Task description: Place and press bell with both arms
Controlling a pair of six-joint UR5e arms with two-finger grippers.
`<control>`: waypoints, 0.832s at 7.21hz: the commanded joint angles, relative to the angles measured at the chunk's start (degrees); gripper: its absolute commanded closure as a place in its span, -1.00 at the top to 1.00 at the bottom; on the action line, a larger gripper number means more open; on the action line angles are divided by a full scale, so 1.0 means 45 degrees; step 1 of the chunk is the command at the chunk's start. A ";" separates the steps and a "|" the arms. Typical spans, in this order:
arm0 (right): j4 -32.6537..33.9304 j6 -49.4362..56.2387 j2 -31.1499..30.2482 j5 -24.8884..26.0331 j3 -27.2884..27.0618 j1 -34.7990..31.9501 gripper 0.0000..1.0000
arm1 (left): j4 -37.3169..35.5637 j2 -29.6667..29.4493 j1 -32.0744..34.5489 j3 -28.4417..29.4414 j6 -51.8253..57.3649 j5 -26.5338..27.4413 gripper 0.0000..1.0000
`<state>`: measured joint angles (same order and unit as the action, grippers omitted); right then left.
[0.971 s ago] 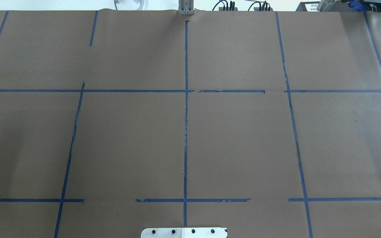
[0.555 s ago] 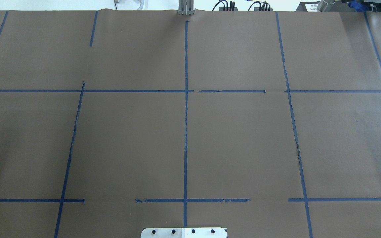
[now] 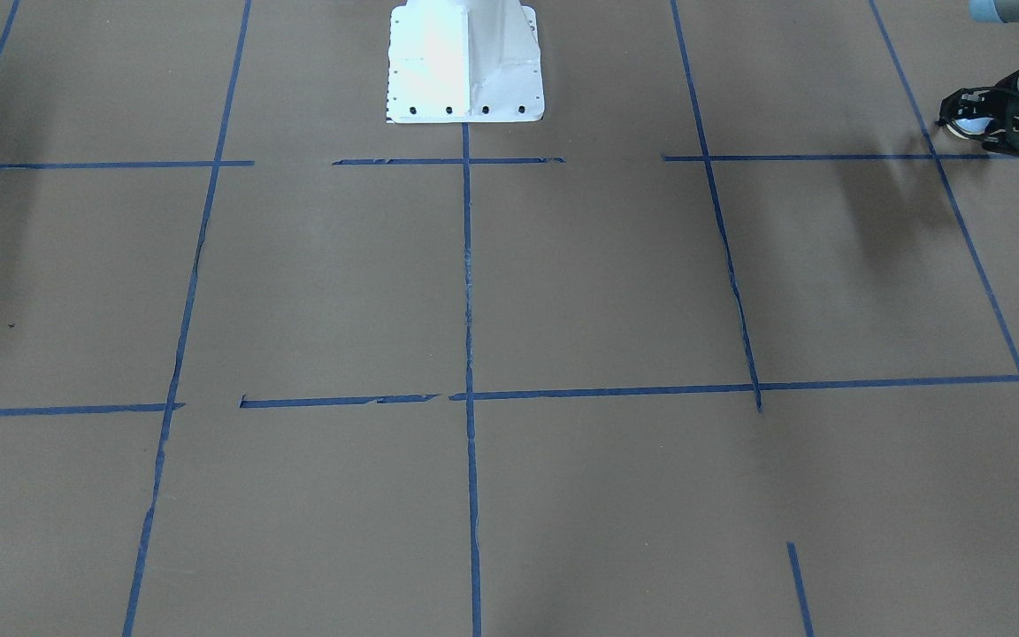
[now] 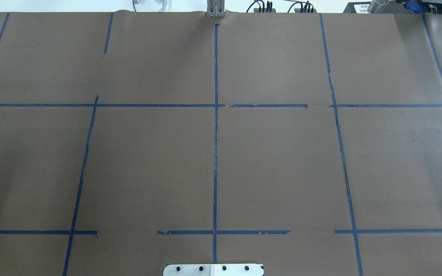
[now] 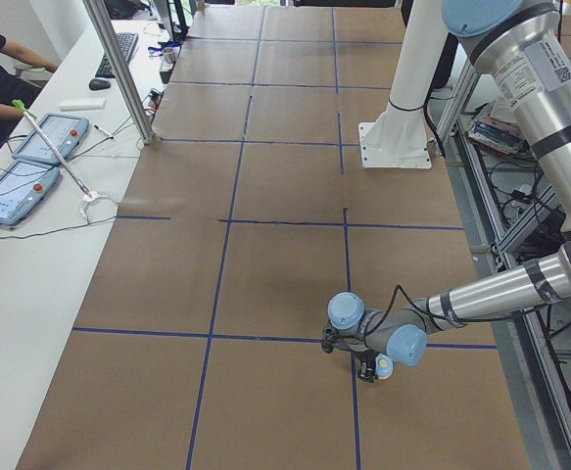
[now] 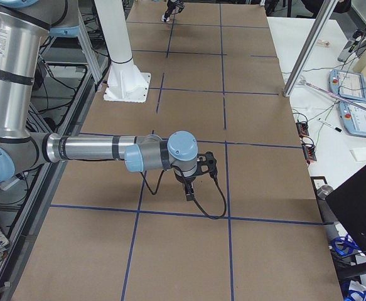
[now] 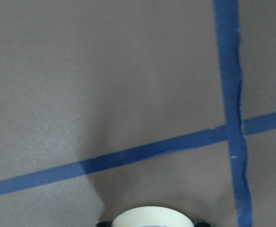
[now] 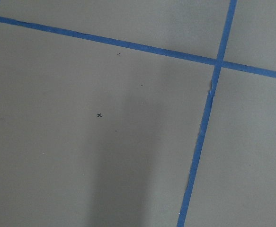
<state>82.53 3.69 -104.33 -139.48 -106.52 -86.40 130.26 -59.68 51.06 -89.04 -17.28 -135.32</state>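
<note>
As far as my front camera shows, my left gripper [image 3: 976, 127] is clamped on the bell [image 3: 969, 124], low over a tape crossing [image 7: 233, 128] at the left end of the table [image 3: 598, 283]. My right gripper [image 6: 191, 183] hangs far from it; how far it is open I cannot tell.

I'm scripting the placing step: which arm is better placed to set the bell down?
Left. The left gripper holds the bell low over the table; the right gripper hangs elsewhere, and its wrist view shows no bell.
</note>
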 commanded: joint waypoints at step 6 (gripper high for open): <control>0.0039 -0.0059 0.0020 0.0000 0.0097 0.0039 1.00 | -0.2503 -0.6852 -0.1891 -0.4296 -0.9884 -0.0809 -1.00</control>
<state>82.69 3.46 -104.25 -139.48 -106.19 -86.28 126.15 -79.33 44.14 -108.59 -56.29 -139.08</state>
